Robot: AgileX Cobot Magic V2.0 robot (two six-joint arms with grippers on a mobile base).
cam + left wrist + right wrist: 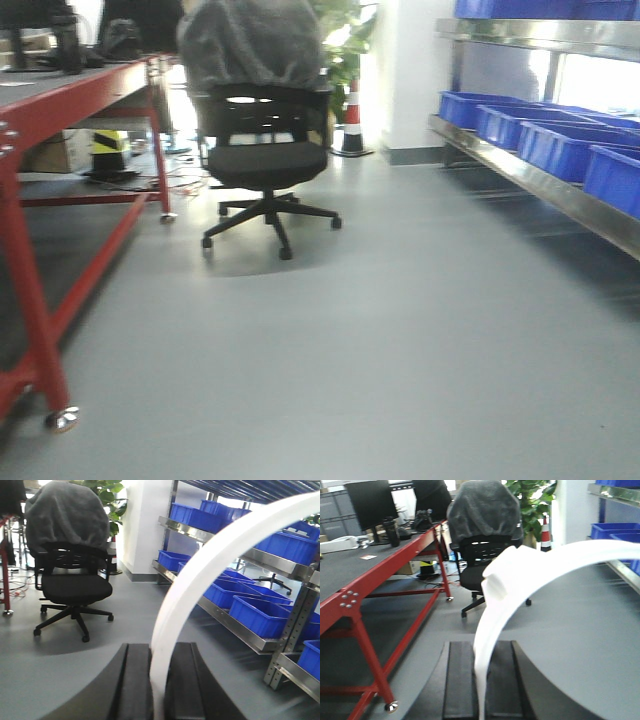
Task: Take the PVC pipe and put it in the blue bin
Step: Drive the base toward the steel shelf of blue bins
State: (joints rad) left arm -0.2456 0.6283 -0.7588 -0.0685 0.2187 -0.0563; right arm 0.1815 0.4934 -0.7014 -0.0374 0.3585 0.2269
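Right pincer (480, 680) pinches the white ridged plastic PVC pipe (530, 575), left pincer (159, 680) a white arc strip (210, 565); release only above a blue bin (555, 150).

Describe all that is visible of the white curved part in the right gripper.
The PVC pipe is a white, matte plastic arc with a stepped block partway up. Its lower end is clamped between the black fingers of the right gripper; it curves up and rightward out of frame. Nothing else touches it.
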